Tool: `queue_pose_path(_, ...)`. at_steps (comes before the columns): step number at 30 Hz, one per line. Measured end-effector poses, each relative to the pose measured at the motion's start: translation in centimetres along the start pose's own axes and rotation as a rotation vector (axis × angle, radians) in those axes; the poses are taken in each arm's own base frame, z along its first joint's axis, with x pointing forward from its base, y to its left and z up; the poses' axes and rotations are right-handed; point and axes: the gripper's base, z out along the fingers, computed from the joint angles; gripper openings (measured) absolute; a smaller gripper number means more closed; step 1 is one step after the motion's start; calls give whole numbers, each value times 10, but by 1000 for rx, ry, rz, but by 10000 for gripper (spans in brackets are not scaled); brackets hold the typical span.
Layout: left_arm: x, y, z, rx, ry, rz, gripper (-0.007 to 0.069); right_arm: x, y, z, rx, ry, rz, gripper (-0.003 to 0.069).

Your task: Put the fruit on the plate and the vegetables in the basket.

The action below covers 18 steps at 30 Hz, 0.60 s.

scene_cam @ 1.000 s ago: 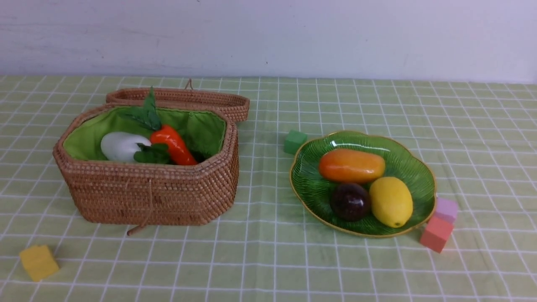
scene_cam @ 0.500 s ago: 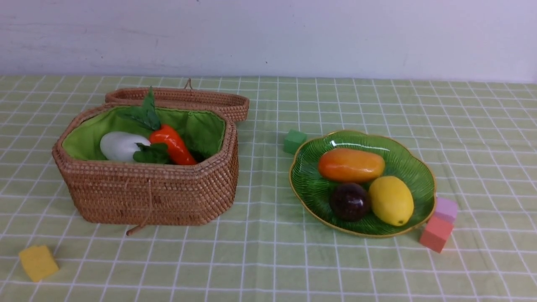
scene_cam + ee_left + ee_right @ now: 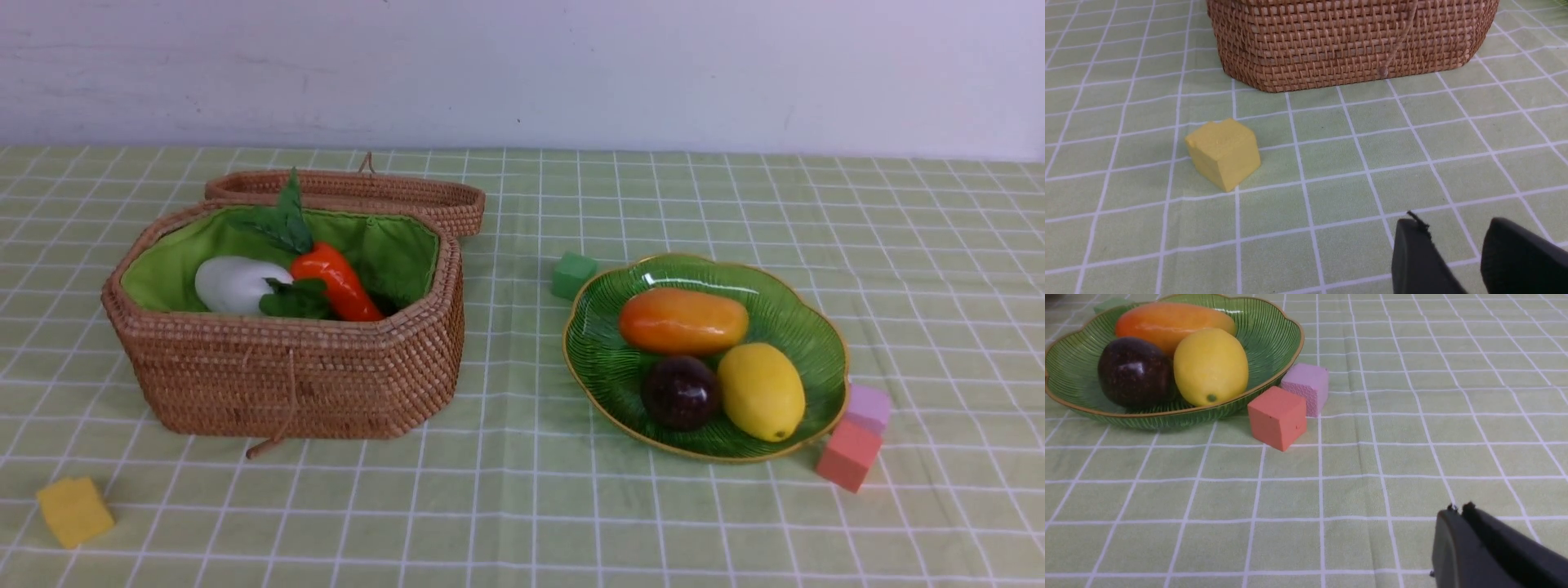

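Fruit on Plate, Vegetables in Basket

Front view: The basket (image 3: 286, 376) is the reference item. Its interior contains the white radish (image 3: 237, 285) and the carrot (image 3: 335, 280). The lid (image 3: 351, 192) lies open behind the basket. The plate (image 3: 816, 343), right of the basket, carries the mango (image 3: 684, 321), the lemon (image 3: 762, 392) and the dark round fruit (image 3: 682, 393). A green cube (image 3: 575, 275) sits between basket and plate.

Left wrist view: The yellow cube (image 3: 1223, 153) rests on the cloth (image 3: 1351, 212), near the basket. The left gripper (image 3: 1453, 220) is partly open, a gap between its fingertips, holding nothing.

Right wrist view: The right gripper (image 3: 1461, 507) is closed, fingertips together, empty. The red cube (image 3: 1278, 416) and pink cube (image 3: 1306, 388) are positioned beyond the plate from the basket.
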Motion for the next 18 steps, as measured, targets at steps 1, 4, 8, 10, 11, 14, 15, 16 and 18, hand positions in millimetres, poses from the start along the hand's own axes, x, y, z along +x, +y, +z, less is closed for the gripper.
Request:
queue_pose_path(1,0,0,0,0,0,0,238,0,0,0,0,0,0,19)
queue_pose_path(4,0,0,0,0,0,0,238,0,0,0,0,0,0,23)
queue_pose_path(8,0,0,0,0,0,0,238,0,0,0,0,0,0,27)
queue_pose_path(10,0,0,0,0,0,0,238,0,0,0,0,0,-1,28)
queue_pose_path(11,0,0,0,0,0,0,238,0,0,0,0,0,-1,29)
queue_pose_path(14,0,0,0,0,0,0,238,0,0,0,0,0,-1,31)
queue_pose_path(15,0,0,0,0,0,0,238,0,0,0,0,0,-1,31)
queue_pose_path(16,0,0,0,0,0,0,238,0,0,0,0,0,-1,31)
queue_pose_path(18,0,0,0,0,0,0,238,0,0,0,0,0,-1,32)
